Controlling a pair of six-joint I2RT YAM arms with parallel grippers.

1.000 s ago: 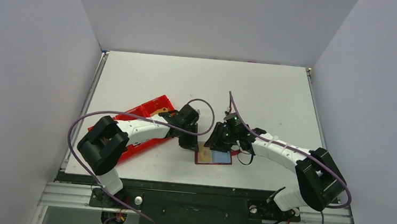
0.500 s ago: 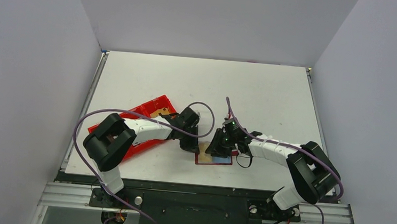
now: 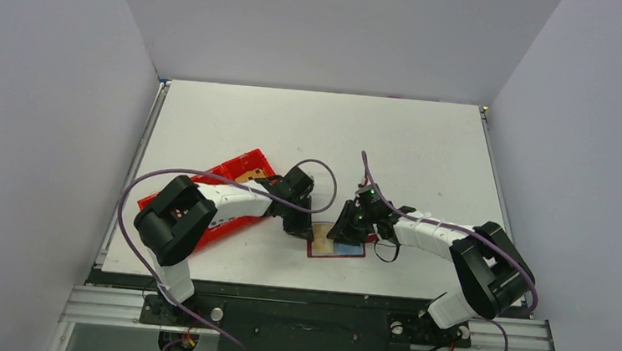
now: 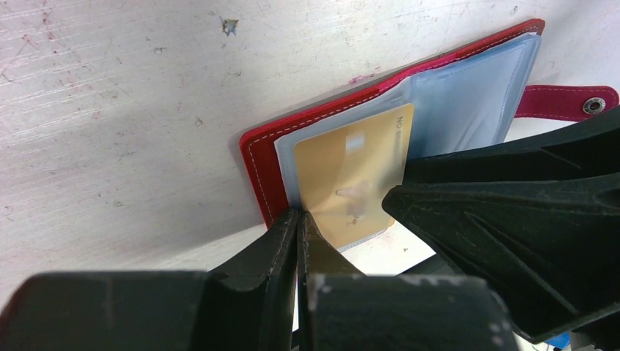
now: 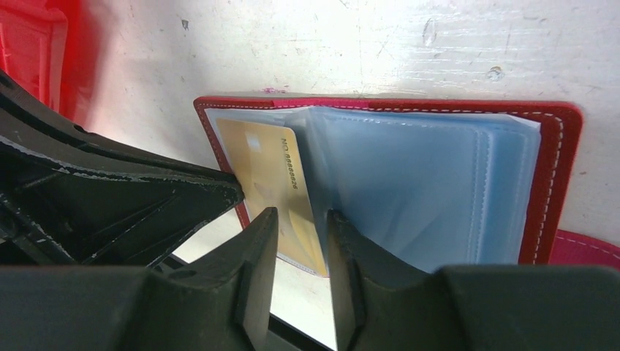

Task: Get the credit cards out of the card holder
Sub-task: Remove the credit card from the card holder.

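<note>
The card holder (image 3: 318,252) lies open on the table, its red cover (image 4: 256,162) (image 5: 564,146) under pale blue sleeves. A tan-gold credit card (image 4: 351,179) (image 5: 265,167) sits in the left sleeve. My left gripper (image 3: 301,231) (image 4: 298,214) is shut, its tips on the holder's left edge where cover and sleeve meet. My right gripper (image 3: 343,237) (image 5: 300,217) is open, its fingers straddling the gold card's near edge, one finger against the sleeves' fold. The strap tab (image 4: 563,102) sticks out on the right. Other credit cards are hidden.
A larger bright red tray (image 3: 227,181) (image 5: 29,44) lies left of the holder, under my left forearm, with a tan card (image 3: 249,175) in it. Both grippers crowd together over the holder. The table's front edge (image 3: 324,287) is close in front of it.
My right gripper has dropped lower onto the holder and its jaws have narrowed a little. My left gripper has stayed at the holder's left edge, shut.
</note>
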